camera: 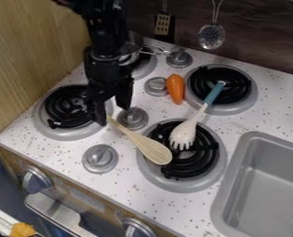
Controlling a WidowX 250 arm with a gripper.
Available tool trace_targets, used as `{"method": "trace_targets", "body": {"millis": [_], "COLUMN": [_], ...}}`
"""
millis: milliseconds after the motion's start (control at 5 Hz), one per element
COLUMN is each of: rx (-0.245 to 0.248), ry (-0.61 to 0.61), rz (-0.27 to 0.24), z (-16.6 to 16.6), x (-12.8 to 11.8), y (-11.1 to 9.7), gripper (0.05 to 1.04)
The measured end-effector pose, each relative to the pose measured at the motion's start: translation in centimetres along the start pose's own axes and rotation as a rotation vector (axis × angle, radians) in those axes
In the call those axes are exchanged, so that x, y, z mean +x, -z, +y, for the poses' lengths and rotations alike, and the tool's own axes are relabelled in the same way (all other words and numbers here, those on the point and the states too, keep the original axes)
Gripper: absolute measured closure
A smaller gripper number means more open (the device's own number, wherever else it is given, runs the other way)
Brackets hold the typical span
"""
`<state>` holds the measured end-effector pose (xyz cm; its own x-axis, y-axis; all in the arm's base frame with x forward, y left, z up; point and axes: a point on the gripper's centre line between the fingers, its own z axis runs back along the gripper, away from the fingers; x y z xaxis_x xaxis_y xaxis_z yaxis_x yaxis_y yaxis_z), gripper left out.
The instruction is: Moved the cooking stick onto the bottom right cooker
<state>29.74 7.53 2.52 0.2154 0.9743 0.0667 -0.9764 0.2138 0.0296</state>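
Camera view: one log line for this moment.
claw open at wooden spoon handle end | spoon head over bottom right burner | pasta fork head there too

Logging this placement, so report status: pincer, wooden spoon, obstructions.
Pincer open, at handle end. Wooden spoon, head over bottom-right burner. White-and-teal pasta server also on it.

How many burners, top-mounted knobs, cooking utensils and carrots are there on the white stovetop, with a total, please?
Burners: 4
Knobs: 4
Utensils: 2
Carrot: 1
Total: 11
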Motion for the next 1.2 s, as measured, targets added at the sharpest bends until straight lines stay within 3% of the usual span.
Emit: {"method": "trace_targets", "body": {"millis": [200,400,600,800,1000,1200], "rx": [-0.037,-0.082,-0.165,-0.190,-0.205,-0.286], "ry": [0.054,0.203,0.443,0.589,0.827,1.044], "rz": [-0.075,-0.164,-0.325,-0.378,-0.332,-0.304], "z": [-0.5,-1.2,-1.5,-1.7,-2.3,-3.5], "x": [0.3,0.2,-0.5,-1.1,-2.2,-3.0], "y": [-1.8,-3.1,-3.8,-3.7,-3.8,-4.4], "gripper": [0.083,0.083,0.083,0.083,0.083,0.083]}}
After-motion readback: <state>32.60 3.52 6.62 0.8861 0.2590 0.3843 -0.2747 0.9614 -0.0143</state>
